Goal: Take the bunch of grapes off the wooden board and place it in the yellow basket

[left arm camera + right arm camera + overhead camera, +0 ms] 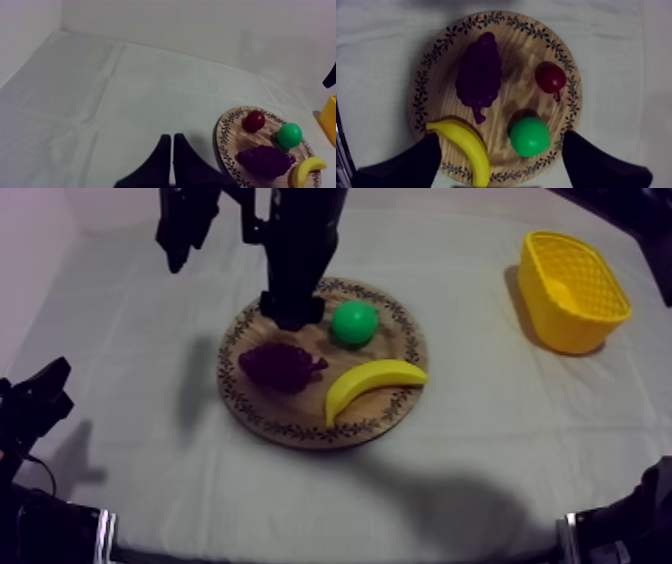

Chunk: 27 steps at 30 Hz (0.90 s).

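Grapes (480, 75): on board (522, 47), beside banana (463, 145), green fruit (528, 136) and small red fruit (550, 76). Basket (572, 288): on desk (130, 318), well apart from board. Right jaws: wide, above board. Left jaws: narrow, pressed together.

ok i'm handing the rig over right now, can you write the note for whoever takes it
Left gripper: shut on nothing, low over the cloth, off to the side of the wooden board.
Right gripper: open, above the board, holding nothing.
Bunch of grapes: lying on the board with the banana, green fruit and small red fruit.
Yellow basket: on the table's right side, apart from the board.
Done: nothing grasped yet.
Left: grip the grapes, carry them to the basket, release.
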Each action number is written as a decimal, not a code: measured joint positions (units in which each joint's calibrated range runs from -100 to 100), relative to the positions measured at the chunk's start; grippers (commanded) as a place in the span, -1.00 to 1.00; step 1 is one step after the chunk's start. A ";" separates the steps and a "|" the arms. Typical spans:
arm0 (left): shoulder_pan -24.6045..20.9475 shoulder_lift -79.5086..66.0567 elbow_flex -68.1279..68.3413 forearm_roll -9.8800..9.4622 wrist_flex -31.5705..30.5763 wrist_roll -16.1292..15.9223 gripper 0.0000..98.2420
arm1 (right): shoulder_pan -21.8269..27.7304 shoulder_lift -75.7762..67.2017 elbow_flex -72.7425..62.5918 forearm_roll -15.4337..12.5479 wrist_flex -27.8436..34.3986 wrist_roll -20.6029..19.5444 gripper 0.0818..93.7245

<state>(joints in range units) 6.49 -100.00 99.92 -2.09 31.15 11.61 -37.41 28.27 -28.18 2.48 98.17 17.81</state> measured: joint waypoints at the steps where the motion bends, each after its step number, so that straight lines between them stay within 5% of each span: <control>1: 0.00 0.00 0.00 0.00 0.00 0.00 -1.00 | 0.05 0.40 0.08 -0.48 -0.14 0.15 0.59; 19: 0.00 0.00 0.00 0.00 0.00 0.00 -1.00 | 0.59 9.68 1.44 -7.11 -7.80 0.58 0.55; 27: 0.00 0.00 0.00 0.00 0.00 0.00 -1.00 | 0.93 15.80 -1.83 -7.39 -10.25 0.48 0.53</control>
<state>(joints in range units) 6.49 -100.00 99.92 -2.09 31.15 11.61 -36.47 44.07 -30.01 -4.91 87.93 18.29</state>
